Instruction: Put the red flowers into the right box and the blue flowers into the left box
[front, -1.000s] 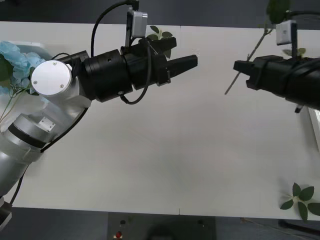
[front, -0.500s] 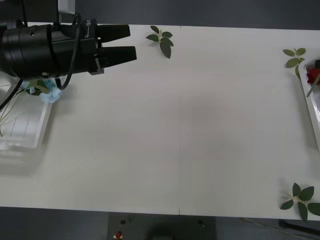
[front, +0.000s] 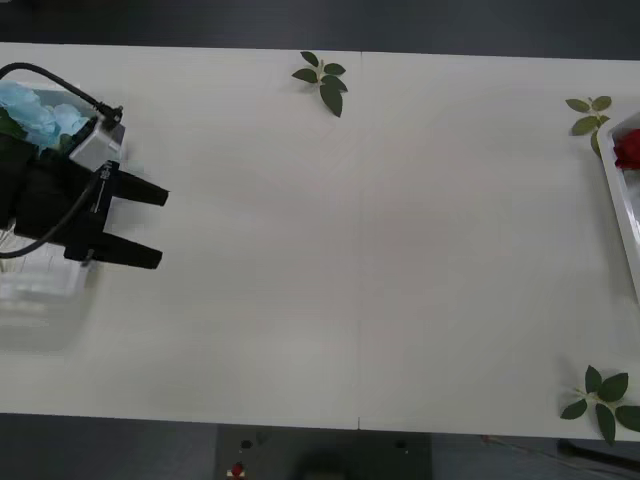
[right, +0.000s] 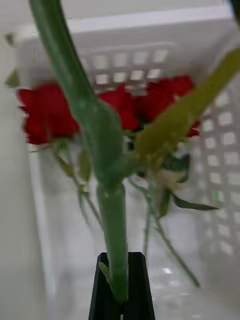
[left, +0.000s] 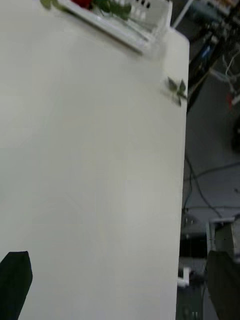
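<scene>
Sorting flowers: both arms at their boxes.
Left gripper (front: 148, 225), fingers spread apart and empty, at 9 o'clock over the left box (front: 40, 300); blue flowers (front: 35, 112) lie inside it. Right gripper (right: 121, 287) is clamped on a green stem (right: 95, 130) above the right box (front: 622, 215), where red flowers (right: 120, 107) rest. Leaf sprigs (front: 322, 80) lie at 12, 2 and 4 o'clock on the table (front: 360, 260).

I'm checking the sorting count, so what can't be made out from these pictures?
- Front view: the right box is cut by the edge; one red flower shows.
- Front view: the left gripper and its arm hide much of the left box.
- Right wrist view: the stem between the right gripper's fingers has its bloom cut off.
</scene>
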